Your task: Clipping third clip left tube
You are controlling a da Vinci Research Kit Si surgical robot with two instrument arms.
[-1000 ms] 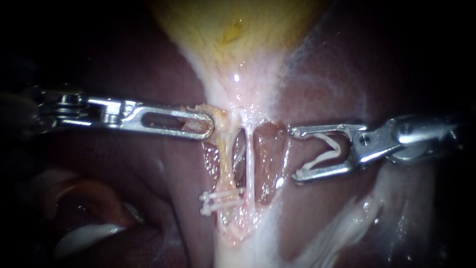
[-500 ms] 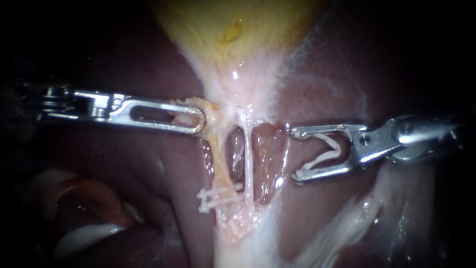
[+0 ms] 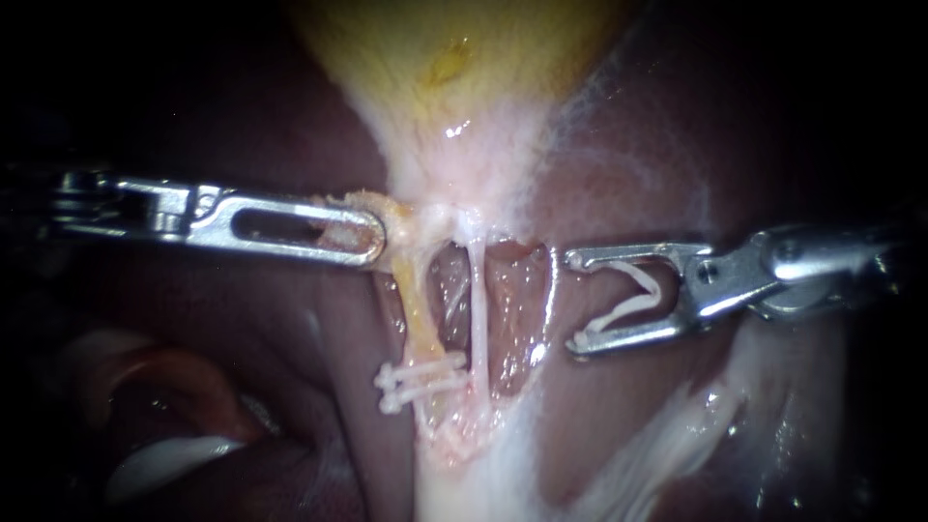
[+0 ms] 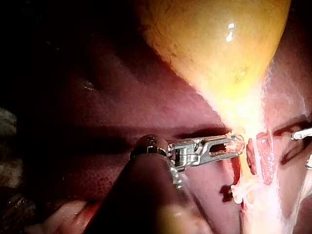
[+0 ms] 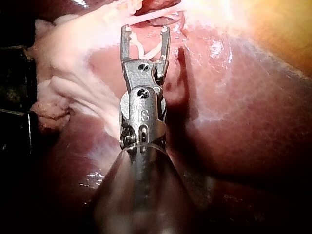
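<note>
My left instrument (image 3: 372, 237) comes in from the left, its slotted jaws shut on yellowish tissue at the top of the left tube (image 3: 419, 309). Two white clips (image 3: 420, 379) sit across that tube low down. The thin white right tube (image 3: 478, 309) runs beside it. My right instrument (image 3: 572, 302) stands to the right of both tubes and apart from them. Its jaws are wide apart and hold a white clip (image 3: 633, 302) between them. The left wrist view shows the left jaws (image 4: 236, 145) on the tissue, and the right wrist view shows the right jaws (image 5: 145, 30) with the clip (image 5: 148, 48).
The yellow gallbladder (image 3: 454, 58) narrows down toward the tubes. Dark red liver (image 3: 242, 319) lies on both sides. Whitish tissue (image 3: 667, 445) spreads at the lower right. Open windows of red tissue show between and beside the tubes.
My left instrument has drawn back to the left with the tissue in its jaws, pulling the left tube's top leftward and widening the gap between the tubes. The right instrument has barely moved.
</note>
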